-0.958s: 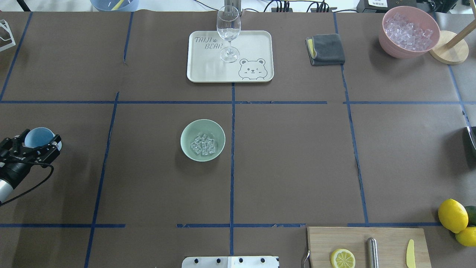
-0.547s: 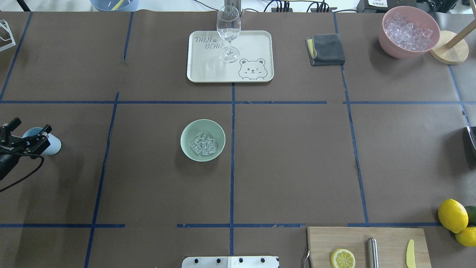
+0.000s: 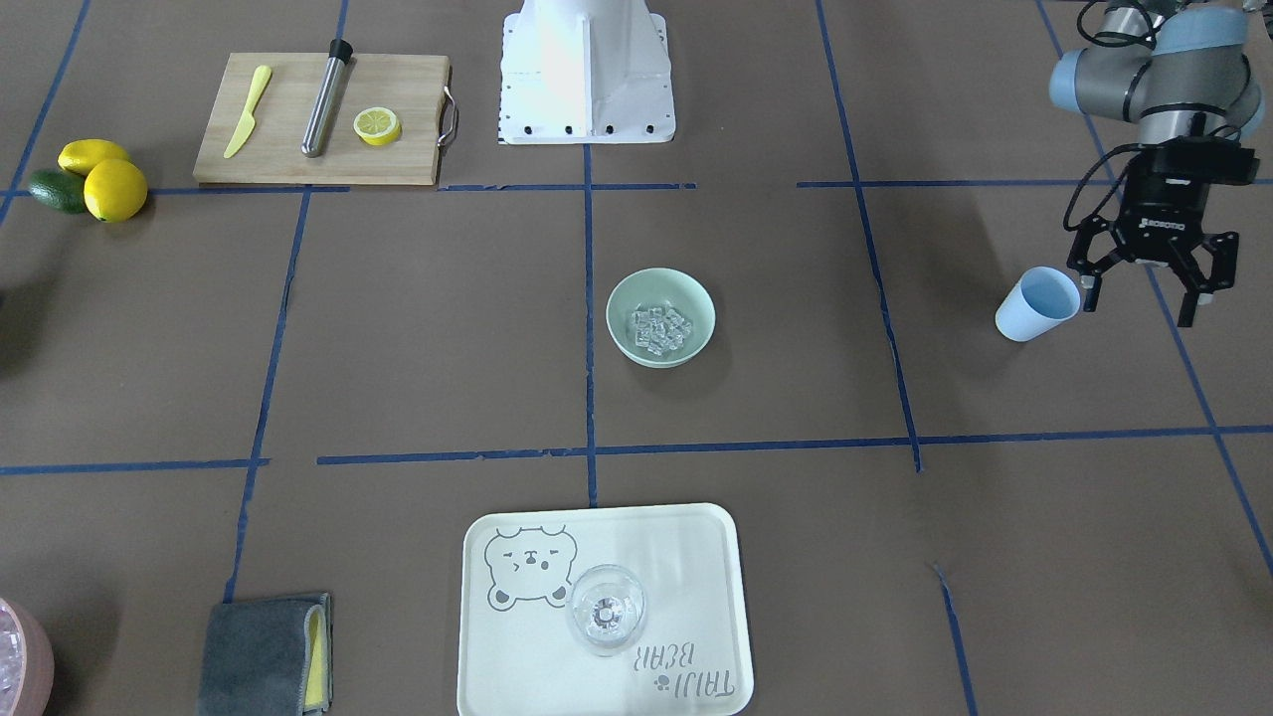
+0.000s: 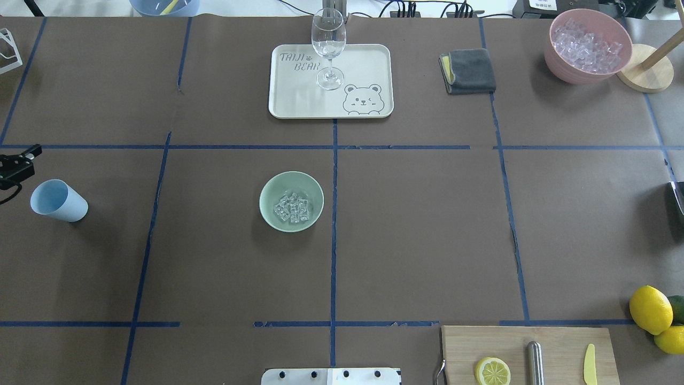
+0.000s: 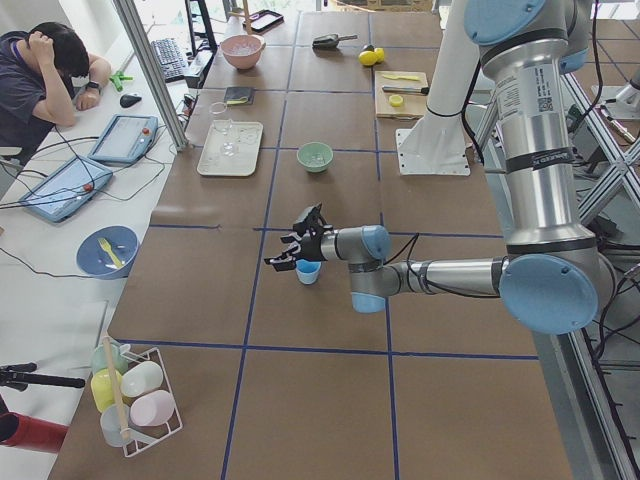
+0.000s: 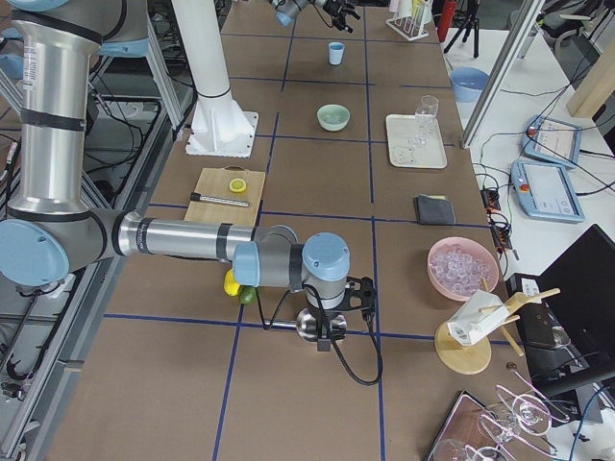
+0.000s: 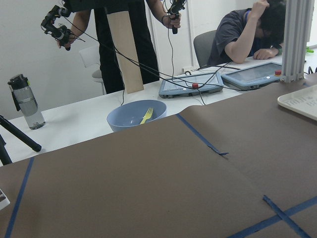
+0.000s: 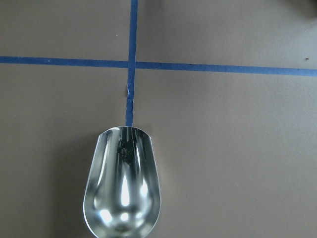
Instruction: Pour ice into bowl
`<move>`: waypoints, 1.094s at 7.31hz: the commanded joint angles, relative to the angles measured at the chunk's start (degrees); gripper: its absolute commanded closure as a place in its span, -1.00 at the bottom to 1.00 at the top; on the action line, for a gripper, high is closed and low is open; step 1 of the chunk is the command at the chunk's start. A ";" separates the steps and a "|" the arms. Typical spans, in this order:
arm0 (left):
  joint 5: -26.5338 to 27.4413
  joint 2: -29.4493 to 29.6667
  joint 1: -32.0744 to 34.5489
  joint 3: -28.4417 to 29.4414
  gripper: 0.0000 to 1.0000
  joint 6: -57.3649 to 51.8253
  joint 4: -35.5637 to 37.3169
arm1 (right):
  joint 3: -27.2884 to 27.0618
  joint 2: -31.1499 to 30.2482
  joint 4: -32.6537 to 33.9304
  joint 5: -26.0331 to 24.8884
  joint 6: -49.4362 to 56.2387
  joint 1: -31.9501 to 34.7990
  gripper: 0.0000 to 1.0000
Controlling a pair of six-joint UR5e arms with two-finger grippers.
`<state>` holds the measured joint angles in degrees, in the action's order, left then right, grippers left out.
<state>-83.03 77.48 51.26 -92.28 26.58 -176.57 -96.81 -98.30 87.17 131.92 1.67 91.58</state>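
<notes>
— The ice (image 4: 291, 208), where is it?
— In the pale mint-green bowl (image 4: 267, 193), a small heap of clear cubes on its bottom. The bowl stands upright near the middle of the table (image 4: 417, 240), just left of the blue tape line (image 4: 334, 256) that runs down the centre in the overhead view.
— And the left gripper (image 3: 1139, 303)?
— At the table's left end, pointing mostly sideways, its two fingers spread wide with nothing between them. It hangs just beside the light blue cup (image 3: 1037, 304), on the side away from the bowl. The cup stands upright on the table, well apart from the bowl.
— The right gripper (image 6: 329, 331)?
— Low over the table's right end. Its wrist camera shows a shiny metal scoop (image 8: 123, 183) over the brown paper, just below a crossing of tape. The fingers are outside that picture and too small in the side view, so I cannot tell whether they are spread or pinching the scoop.
— What else?
— A cream tray (image 4: 374, 59) at the far edge with a wine glass (image 4: 328, 48) upright on it. To its right lie a folded grey cloth (image 4: 470, 69) and a pink bowl (image 4: 556, 61) of clear chunks. At the near edge a wooden cutting board (image 4: 556, 342) carries half a lemon (image 4: 492, 371), a steel rod (image 4: 534, 362) and a yellow knife (image 4: 589, 363). Two lemons (image 4: 650, 309) and a lime (image 4: 677, 307) sit just right of it.
</notes>
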 commanded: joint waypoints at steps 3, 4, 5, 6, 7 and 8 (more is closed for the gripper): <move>-37.90 7.22 30.94 -8.36 -1.00 -22.16 40.59 | -4.69 0.30 0.02 1.48 -0.96 0.00 -1.00; -42.86 8.12 35.01 -8.44 -1.00 -22.36 50.70 | -6.01 0.47 -0.07 5.06 -0.97 -0.09 -1.00; -43.26 8.04 35.31 -8.44 -1.00 -22.36 58.46 | -8.55 0.65 0.19 7.62 -1.75 -0.26 -1.00; -43.18 8.13 35.49 -8.53 -1.00 -22.36 66.89 | -12.23 0.65 0.19 7.99 -6.19 -2.70 -1.00; -43.35 8.21 37.84 -8.71 -1.00 -22.45 70.71 | -15.92 1.08 0.11 7.56 -12.85 -6.47 -1.00; -43.53 9.09 38.99 -7.66 -1.00 -22.53 76.23 | -17.52 3.26 0.19 7.39 -18.14 -10.07 -1.00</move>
<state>-126.26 85.85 88.52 -100.65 4.16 -107.24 -111.33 -96.87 87.31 139.39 -9.66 85.82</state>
